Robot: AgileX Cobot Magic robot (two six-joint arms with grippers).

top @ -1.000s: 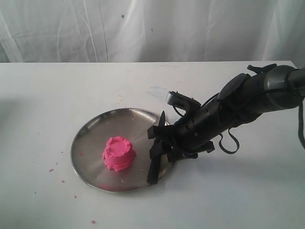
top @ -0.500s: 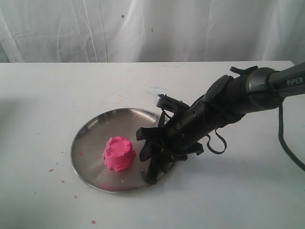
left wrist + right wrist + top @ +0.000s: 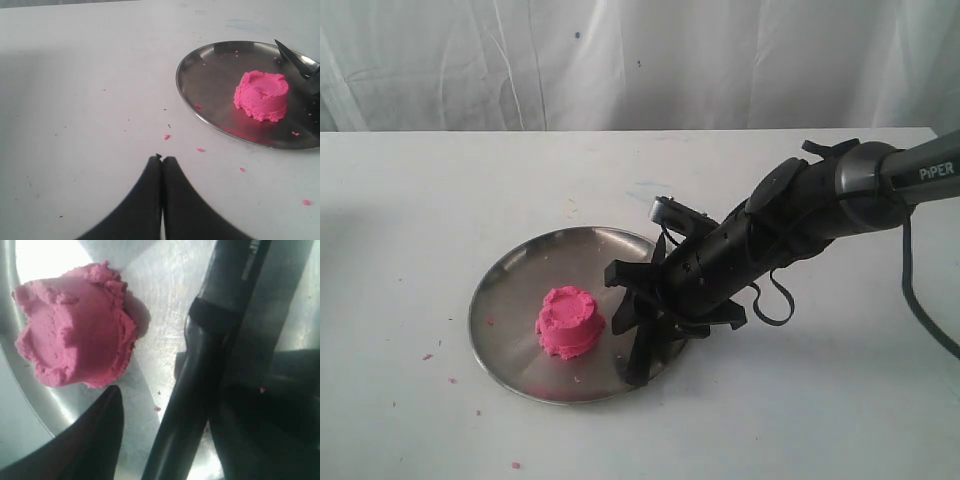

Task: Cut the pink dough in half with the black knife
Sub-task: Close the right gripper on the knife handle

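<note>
Against the frame half a second back, little differs: the right arm sits almost where it was, its claw a touch nearer the plate's centre; a full second back it stood slightly farther out toward 3 o'clock, already over the rim. The pink dough has not shifted. Left to right in the exterior view: scattered pink crumbs on the white table at about 8 o'clock from the plate; the steel plate, round and shallow; the pink dough resting on it, a little toward 6 o'clock from the plate's centre, one whole mound, uncut, bright pink, flat-topped with a crimped, crumbly edge and a wider skirt at its base. Just beside it toward 3 o'clock, not touching, the right gripper is over the plate's rim, fingers spread wide astride the black knife, which lies on the rim running from 12 to 6 o'clock, tip toward 12. The right wrist view shows one finger near the dough and the knife between the fingers; contact cannot be told. In the left wrist view the left gripper is pressed closed, empty, well above bare table, well apart from the plate and dough.
</note>
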